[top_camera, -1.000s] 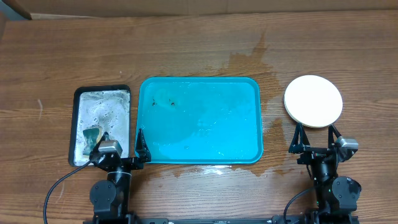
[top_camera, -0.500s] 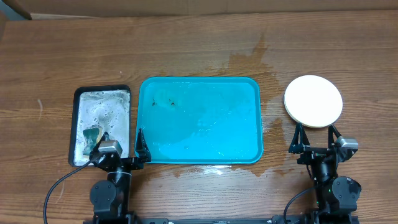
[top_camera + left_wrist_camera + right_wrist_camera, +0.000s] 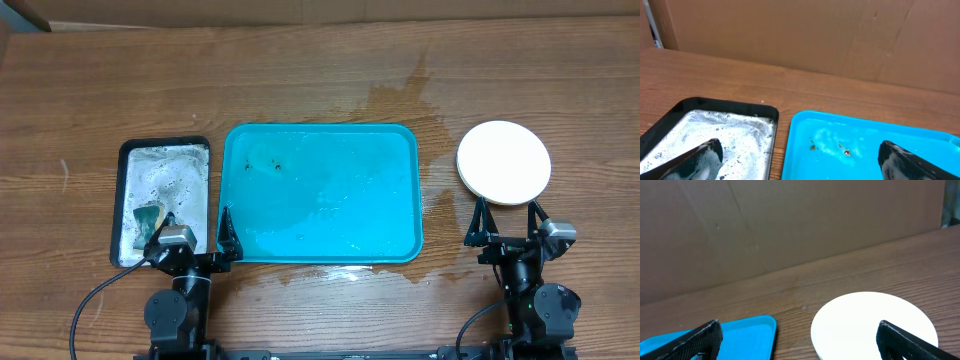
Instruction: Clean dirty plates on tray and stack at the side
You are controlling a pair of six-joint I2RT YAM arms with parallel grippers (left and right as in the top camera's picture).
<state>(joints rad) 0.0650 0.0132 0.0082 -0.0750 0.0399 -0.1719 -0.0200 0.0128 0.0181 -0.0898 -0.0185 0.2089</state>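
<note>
The turquoise tray (image 3: 320,193) lies mid-table with no plate on it, only small brown crumbs (image 3: 272,166) and water; it also shows in the left wrist view (image 3: 865,150) and the right wrist view (image 3: 735,340). A stack of plates with a white one on top (image 3: 504,163) sits on the table right of the tray, also in the right wrist view (image 3: 867,325). My left gripper (image 3: 196,234) is open and empty at the tray's front left corner. My right gripper (image 3: 507,222) is open and empty just in front of the plate stack.
A black tray (image 3: 163,200) with soapy foam and a green sponge (image 3: 147,220) lies left of the turquoise tray, also in the left wrist view (image 3: 725,135). A wet patch (image 3: 405,95) darkens the table behind the tray. A cardboard wall (image 3: 805,35) stands at the back.
</note>
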